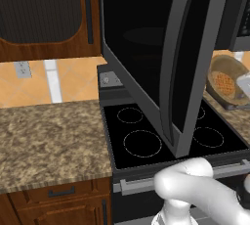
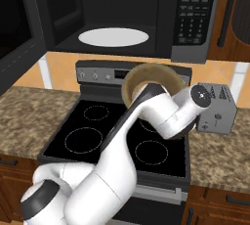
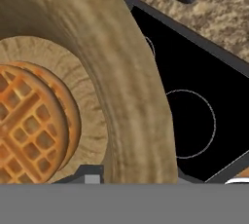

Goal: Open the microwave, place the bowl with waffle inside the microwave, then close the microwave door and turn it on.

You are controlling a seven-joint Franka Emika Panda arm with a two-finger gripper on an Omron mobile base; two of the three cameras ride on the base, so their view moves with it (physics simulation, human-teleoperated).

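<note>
Tool grasping bowl (image 2: 149, 89) with waffle (image 3: 26, 125) above stove (image 2: 117, 136); open microwave (image 2: 114, 13) cavity lies directly above-ahead, door (image 1: 156, 53) swung left.

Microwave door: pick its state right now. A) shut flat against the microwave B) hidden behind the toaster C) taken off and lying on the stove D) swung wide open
D: the microwave door stands swung out over the stove, and the microwave cavity shows its white turntable while the bowl is lifted in front.
</note>
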